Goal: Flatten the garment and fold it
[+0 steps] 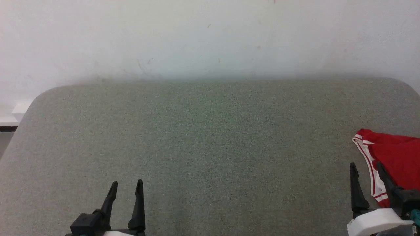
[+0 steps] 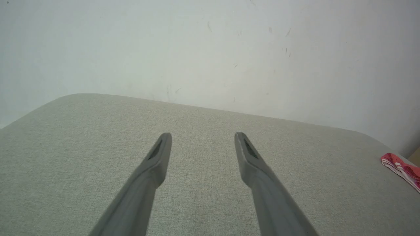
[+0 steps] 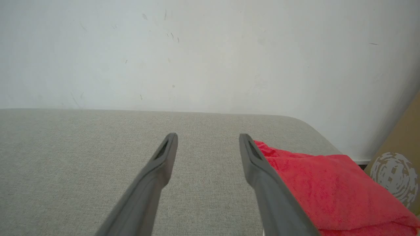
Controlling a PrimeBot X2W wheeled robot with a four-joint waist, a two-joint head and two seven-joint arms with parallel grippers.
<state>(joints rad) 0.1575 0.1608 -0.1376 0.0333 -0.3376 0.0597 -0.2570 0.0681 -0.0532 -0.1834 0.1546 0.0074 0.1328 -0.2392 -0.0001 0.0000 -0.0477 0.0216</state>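
The left hand [image 1: 127, 182] hangs nearest, at the lower left of the head view. Its two dark fingers stand well apart over bare grey cloth, with nothing between them. At the lower right, the right hand [image 1: 366, 164] is spread just as wide and also empty. Its outer finger crosses the near edge of the garment [image 1: 400, 157] in the head view, though I cannot tell whether it touches the fabric.

The garment lies folded on the right side of the table [image 1: 210, 137] and runs out of the head view to the right. It is red cloth, with a white edge trimmed in red stripes turned toward the table's middle.

Farther back, the table ends in rounded corners against a pale, lightly scuffed wall [image 1: 210, 39]. In the right wrist view, a tan board [image 3: 398, 154] with a pale round print stands past the table's right end.
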